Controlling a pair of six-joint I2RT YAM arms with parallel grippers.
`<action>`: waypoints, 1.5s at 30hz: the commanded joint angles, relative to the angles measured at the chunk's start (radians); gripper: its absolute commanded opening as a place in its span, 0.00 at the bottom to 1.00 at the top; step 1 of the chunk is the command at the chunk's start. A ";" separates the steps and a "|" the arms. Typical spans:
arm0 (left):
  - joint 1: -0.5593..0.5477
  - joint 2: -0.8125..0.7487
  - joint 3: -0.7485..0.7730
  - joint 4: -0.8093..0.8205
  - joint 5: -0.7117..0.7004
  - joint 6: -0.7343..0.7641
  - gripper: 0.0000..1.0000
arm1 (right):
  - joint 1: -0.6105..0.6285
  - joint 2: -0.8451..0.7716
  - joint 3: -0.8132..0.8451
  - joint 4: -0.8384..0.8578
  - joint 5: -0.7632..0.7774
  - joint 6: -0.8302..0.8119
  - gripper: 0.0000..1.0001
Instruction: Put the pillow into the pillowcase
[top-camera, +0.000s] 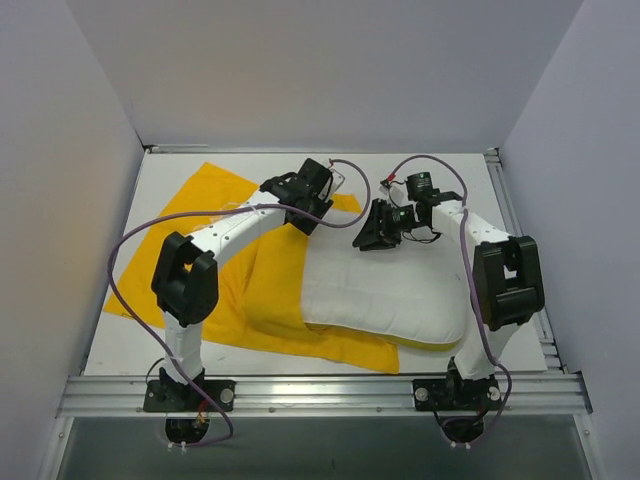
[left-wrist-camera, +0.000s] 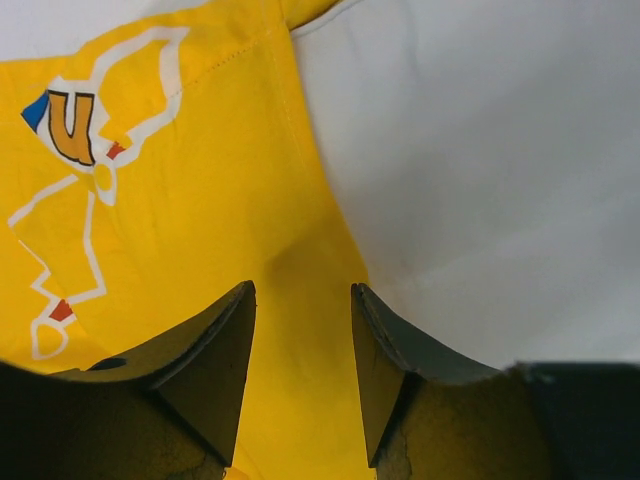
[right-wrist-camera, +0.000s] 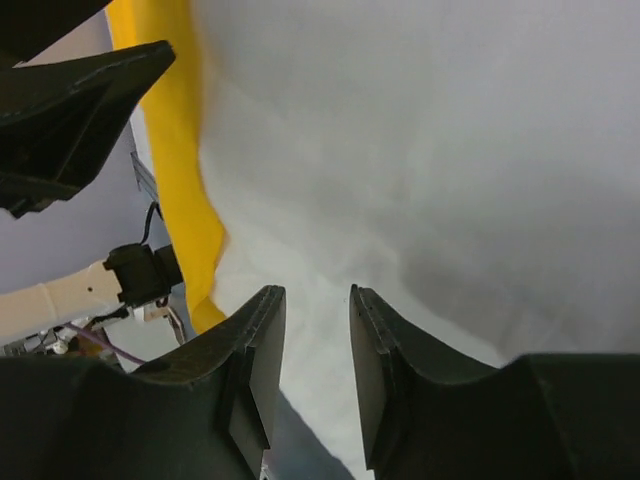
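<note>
The yellow pillowcase (top-camera: 200, 215) lies flat on the left half of the table. The white pillow (top-camera: 390, 290) lies in the middle right, its left end under the case's yellow cloth. My left gripper (top-camera: 308, 212) is at the pillow's far left corner, where case and pillow meet. In the left wrist view it (left-wrist-camera: 303, 295) is open, with yellow pillowcase cloth (left-wrist-camera: 200, 200) between the jaws, the printed lettering (left-wrist-camera: 75, 125) to the left and the pillow (left-wrist-camera: 480, 150) to the right. My right gripper (top-camera: 372, 238) is open over the pillow's far edge (right-wrist-camera: 420, 150). Its jaws (right-wrist-camera: 318, 295) hold nothing.
White walls enclose the table on three sides. A metal rail (top-camera: 320, 385) runs along the near edge by the arm bases. In the right wrist view, the pillowcase edge (right-wrist-camera: 175, 130) and the left gripper's dark finger (right-wrist-camera: 70, 110) show close at upper left.
</note>
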 joint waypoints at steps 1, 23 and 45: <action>0.002 0.022 0.062 -0.006 -0.036 -0.012 0.52 | 0.003 0.039 -0.017 0.115 0.047 0.105 0.32; -0.005 0.128 0.145 -0.053 -0.053 -0.046 0.46 | 0.017 0.118 -0.078 0.128 0.108 0.103 0.12; -0.111 0.206 0.320 0.135 0.777 -0.123 0.00 | 0.032 0.169 -0.110 0.280 0.010 0.237 0.00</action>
